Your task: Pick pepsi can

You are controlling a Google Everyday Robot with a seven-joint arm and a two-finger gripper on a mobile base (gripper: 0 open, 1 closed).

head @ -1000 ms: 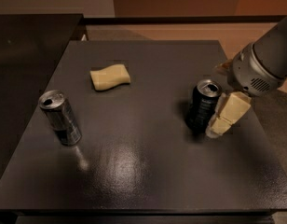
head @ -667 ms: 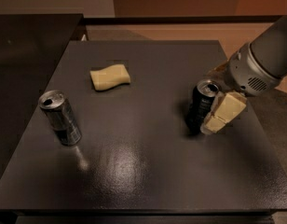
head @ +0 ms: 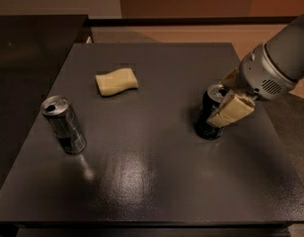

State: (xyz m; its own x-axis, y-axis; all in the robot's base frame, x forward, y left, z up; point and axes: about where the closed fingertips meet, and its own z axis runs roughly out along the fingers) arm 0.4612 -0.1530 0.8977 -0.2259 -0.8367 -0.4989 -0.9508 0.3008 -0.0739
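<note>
The pepsi can is black with a silver top and stands upright on the dark table at the right. My gripper reaches in from the right at the can's upper part. It is closing on the can, with one pale finger in front of the can's right side and the other behind its top. The can stands on the table between them.
A slimmer silver-grey can stands upright at the left. A pale yellow sponge lies at the back middle. The table's right edge runs just past the pepsi can, and a dark counter lies at the far left.
My gripper has moved left, further onto the pepsi can, and its front finger now covers more of the can's right side. The can has not moved.
</note>
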